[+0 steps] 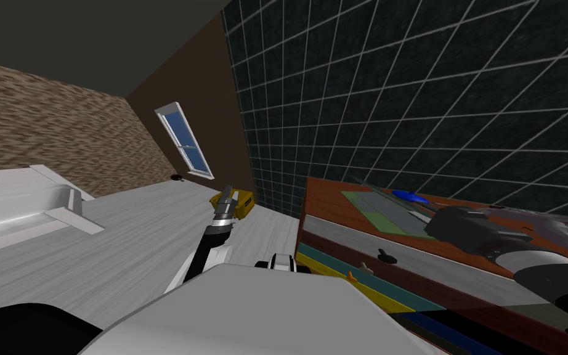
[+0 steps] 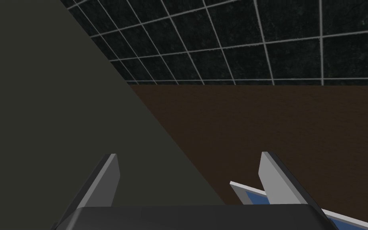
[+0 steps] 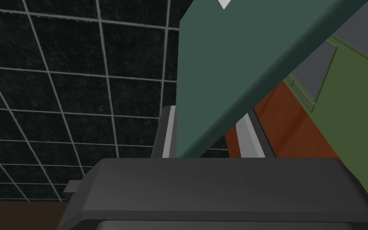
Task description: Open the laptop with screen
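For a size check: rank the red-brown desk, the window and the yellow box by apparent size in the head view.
1. Desk, by far, though also nearest.
2. Window.
3. Yellow box, somewhat smaller, partly behind the left tool.

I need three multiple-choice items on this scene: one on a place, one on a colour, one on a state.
1. Where does the laptop lie? A on the floor; B on the red-brown desk top; C on a chair.
2. What colour is its lid? A teal green; B yellow; C white.
3. How is the left gripper? A shut on the lid; B open, empty; C shut on a cup.
Key: 1 B, the head view shows it there. 2 A, the raised slab is teal. 3 B, its fingers stand apart, nothing between.
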Controlling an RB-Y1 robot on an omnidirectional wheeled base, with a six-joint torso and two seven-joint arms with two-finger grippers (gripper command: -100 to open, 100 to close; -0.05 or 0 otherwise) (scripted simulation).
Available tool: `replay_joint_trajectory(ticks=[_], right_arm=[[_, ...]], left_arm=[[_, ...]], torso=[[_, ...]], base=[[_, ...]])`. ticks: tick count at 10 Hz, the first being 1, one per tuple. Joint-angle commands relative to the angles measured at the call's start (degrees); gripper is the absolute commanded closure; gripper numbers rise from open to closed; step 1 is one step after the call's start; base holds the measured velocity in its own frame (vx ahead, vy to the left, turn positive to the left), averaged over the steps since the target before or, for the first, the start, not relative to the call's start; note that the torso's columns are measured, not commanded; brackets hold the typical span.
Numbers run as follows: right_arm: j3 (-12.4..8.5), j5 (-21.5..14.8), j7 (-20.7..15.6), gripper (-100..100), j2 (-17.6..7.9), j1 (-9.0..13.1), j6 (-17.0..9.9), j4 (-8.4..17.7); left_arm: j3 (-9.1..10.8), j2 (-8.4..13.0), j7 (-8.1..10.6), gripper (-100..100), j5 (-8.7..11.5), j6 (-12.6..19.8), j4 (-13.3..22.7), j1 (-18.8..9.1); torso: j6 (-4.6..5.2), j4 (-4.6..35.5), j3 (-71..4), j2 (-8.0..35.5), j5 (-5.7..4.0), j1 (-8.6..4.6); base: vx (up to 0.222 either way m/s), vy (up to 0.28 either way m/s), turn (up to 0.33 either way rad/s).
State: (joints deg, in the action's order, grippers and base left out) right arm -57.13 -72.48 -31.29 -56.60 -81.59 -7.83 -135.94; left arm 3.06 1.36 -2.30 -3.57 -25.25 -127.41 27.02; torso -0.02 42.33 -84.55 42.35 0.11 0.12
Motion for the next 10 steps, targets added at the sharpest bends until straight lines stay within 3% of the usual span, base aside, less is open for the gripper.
replay_joint_trajectory(ticks=[1, 2, 3, 8, 9, 10], right_arm=[[0.0, -0.2, -0.3, 100, -0.1, -0.2, -0.4, -0.1], [0.0, -0.2, -0.3, 100, -0.1, -0.2, -0.4, -0.1], [-2.8, 0.9, 0.9, -100, -0.5, -1.2, 0.8, -0.4], [-10.2, 3.6, 3.7, -100, -1.2, -3.7, 3.6, -1.0], [-10.4, 3.6, 3.7, -100, -1.2, -3.7, 3.6, -1.0], [-11.9, 4.1, 4.2, -100, -1.4, -4.1, 4.2, -1.2]], left_arm=[[0.0, 0.0, 0.0, 0, 0.0, 0.0, 0.0, 0.0], [0.0, 0.0, 0.0, 0, 0.0, 0.0, 0.0, 0.0], [0.0, 0.0, 0.0, 0, 0.0, 0.0, 0.0, 0.0], [0.0, 0.0, 0.0, 0, 0.0, 0.0, 0.0, 0.0], [0.0, 0.0, 0.0, 0, 0.0, 0.0, 0.0, 0.0], [0.0, 0.0, 0.0, 0, 0.0, 0.0, 0.0, 0.0]], torso=[[-0.01, 0.0, 0.0, 0.0, -0.01, -0.08], [0.03, 0.0, 0.0, 0.0, -0.05, -0.15], [0.02, 0.0, 0.0, 0.0, -0.06, -0.16], [0.01, 0.0, 0.0, 0.0, -0.04, -0.03], [0.02, 0.0, 0.0, 0.0, -0.03, -0.03], [0.01, 0.0, 0.0, 0.0, -0.04, -0.06]], base=[[0.0, 0.0, 0.0], [-0.008, -0.01, 0.03], [0.006, -0.007, -0.063], [0.015, 0.013, -0.063], [0.006, 0.008, -0.022], [0.005, 0.002, -0.027]])
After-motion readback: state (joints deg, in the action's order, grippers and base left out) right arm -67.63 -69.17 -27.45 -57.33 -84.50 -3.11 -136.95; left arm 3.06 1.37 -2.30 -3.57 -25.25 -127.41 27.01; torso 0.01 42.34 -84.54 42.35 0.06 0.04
